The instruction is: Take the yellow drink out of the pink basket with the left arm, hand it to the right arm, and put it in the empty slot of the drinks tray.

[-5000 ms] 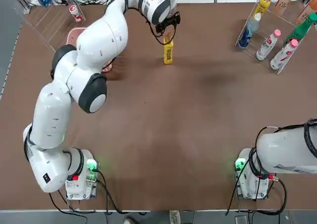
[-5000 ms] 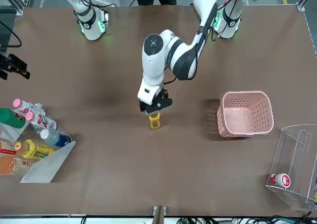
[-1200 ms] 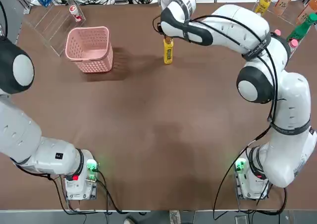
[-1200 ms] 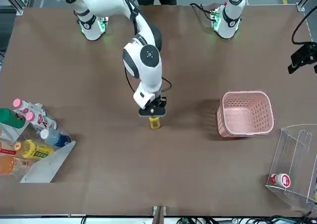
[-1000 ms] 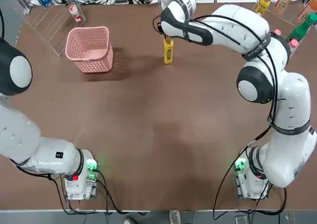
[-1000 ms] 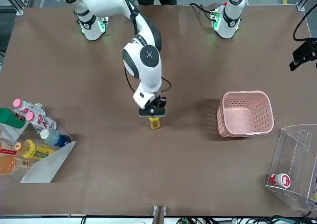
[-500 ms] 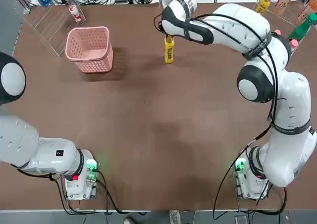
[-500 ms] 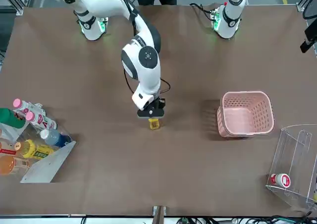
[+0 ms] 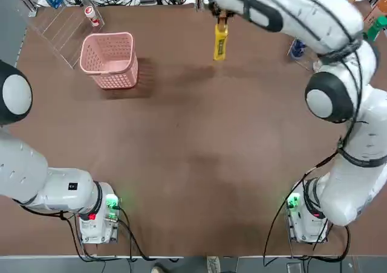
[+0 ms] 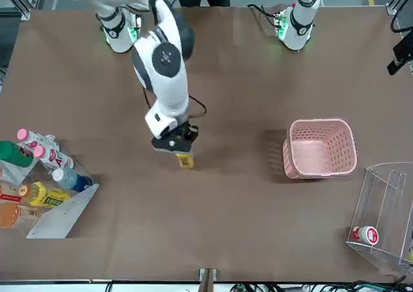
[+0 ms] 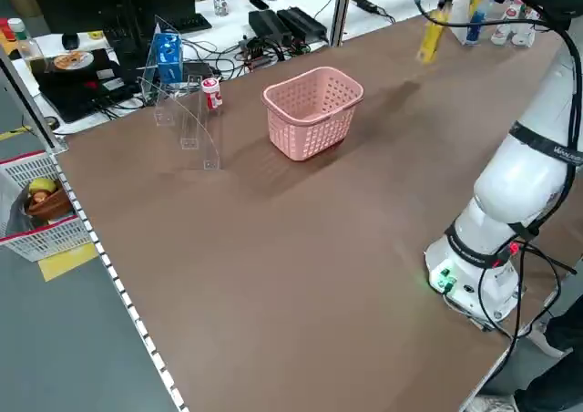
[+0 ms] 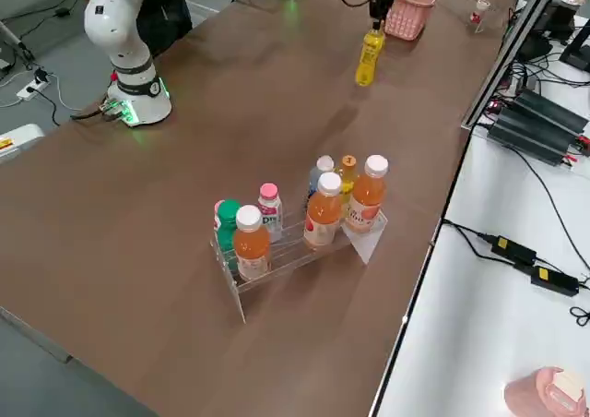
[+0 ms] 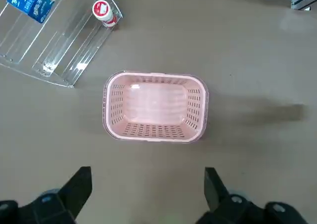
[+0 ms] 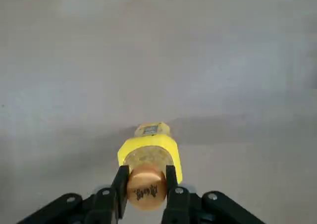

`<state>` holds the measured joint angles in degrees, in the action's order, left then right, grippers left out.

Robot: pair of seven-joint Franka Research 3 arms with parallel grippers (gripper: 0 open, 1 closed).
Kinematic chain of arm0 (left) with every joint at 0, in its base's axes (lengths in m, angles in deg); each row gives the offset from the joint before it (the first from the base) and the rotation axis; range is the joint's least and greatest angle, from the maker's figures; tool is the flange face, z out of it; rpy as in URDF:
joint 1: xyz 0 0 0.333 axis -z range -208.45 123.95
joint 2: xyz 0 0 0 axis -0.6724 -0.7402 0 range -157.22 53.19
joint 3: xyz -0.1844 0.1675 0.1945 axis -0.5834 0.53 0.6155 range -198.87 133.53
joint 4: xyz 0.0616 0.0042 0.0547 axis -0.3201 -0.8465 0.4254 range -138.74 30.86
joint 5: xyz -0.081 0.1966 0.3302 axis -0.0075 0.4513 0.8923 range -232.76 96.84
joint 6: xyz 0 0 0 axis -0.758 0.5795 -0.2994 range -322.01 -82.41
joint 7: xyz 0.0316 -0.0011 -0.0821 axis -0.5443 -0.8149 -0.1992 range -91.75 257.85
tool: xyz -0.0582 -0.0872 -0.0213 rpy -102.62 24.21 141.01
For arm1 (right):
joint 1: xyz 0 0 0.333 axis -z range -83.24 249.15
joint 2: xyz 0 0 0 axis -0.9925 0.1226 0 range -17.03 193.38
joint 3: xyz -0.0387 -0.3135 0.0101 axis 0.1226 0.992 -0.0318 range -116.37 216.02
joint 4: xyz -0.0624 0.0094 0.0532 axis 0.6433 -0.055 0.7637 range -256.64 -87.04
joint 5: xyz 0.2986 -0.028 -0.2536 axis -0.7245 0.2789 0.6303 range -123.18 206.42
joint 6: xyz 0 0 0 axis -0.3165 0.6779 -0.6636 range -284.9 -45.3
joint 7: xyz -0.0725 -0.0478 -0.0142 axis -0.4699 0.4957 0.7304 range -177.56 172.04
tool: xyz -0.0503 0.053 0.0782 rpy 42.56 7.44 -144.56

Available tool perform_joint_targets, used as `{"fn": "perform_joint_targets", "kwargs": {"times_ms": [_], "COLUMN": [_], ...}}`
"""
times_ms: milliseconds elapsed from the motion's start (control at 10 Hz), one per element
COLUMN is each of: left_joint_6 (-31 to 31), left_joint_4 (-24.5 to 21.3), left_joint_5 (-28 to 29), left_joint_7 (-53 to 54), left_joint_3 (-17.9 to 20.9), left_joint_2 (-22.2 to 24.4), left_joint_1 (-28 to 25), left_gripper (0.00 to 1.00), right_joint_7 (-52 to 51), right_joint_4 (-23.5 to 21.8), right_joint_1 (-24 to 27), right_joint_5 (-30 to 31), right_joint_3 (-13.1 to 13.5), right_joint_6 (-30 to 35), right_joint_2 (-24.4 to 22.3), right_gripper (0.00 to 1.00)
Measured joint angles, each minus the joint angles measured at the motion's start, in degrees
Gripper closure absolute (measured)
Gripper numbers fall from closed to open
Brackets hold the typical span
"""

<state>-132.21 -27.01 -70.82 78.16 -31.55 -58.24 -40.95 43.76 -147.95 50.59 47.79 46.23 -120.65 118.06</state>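
The yellow drink (image 9: pixel 221 41) hung clear of the counter near its far edge, the right gripper (image 14: pixel 146 188) clenched on its cap. I'd carry it upright, slowly, to the drinks tray (image 12: pixel 295 242) corner. The left gripper (image 13: pixel 147 184) hovered released above the pink basket (image 13: pixel 154 107).

The right arm reaches from its base far across the worktop, its white links arched high and its wrist pointing down. Its black two-finger pincer (image 14: pixel 146 204) is clamped on the orange-brown cap of a slim bright-yellow bottle (image 9: pixel 221 41), which hangs below it, apparently clear of the worktop. One finger (image 14: pixel 120 184) presses each side of the cap.

The left arm is drawn back toward its own side, its elbow and forearm raised high at the edge of the overhead view. Its pincer (image 13: pixel 148 194) hangs above the worktop facing down, jaws spread wide and holding nothing.
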Motion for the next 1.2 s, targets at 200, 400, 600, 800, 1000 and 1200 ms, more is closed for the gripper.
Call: {"fn": "perform_joint_targets", "kwargs": {"times_ms": [200,400,600,800,1000,1200], "left_joint_6": [-0.07,-0.1,-0.1,-0.1,-0.17,-0.19], "left_joint_4": [-0.1,-0.08,-0.03,-0.01,0.03,0.04], "left_joint_5": [0.0,0.0,0.0,0.0,0.0,0.0], "left_joint_7": [0.03,0.04,0.04,0.04,0.08,0.08], "left_joint_3": [-0.02,-0.03,-0.02,0.01,-0.06,-0.1], "left_joint_2": [-1.38,-1.67,-1.66,-1.64,-1.63,-1.61], "left_joint_1": [-0.02,-0.03,-0.07,-0.1,-0.03,0.07], "left_gripper": [0.0,0.0,0.0,0.0,0.0,0.0], "right_joint_7": [0.82,0.81,0.91,0.55,-4.11,-8.42], "right_joint_4": [-0.04,-0.11,-0.14,-0.15,-0.13,-0.17], "right_joint_1": [5.28,10.37,15.21,21.96,28.59,34.19], "right_joint_5": [-1.63,-1.77,-1.71,-1.78,-1.85,-1.88], "right_joint_3": [0.13,0.2,0.32,0.4,0.42,0.43], "right_joint_6": [5.09,5.85,7.2,8.45,11.67,15.79], "right_joint_2": [-4.33,-6.4,-7.51,-8.81,-11.03,-12.81], "right_gripper": [0.66,0.66,0.66,0.66,0.66,0.66]}}
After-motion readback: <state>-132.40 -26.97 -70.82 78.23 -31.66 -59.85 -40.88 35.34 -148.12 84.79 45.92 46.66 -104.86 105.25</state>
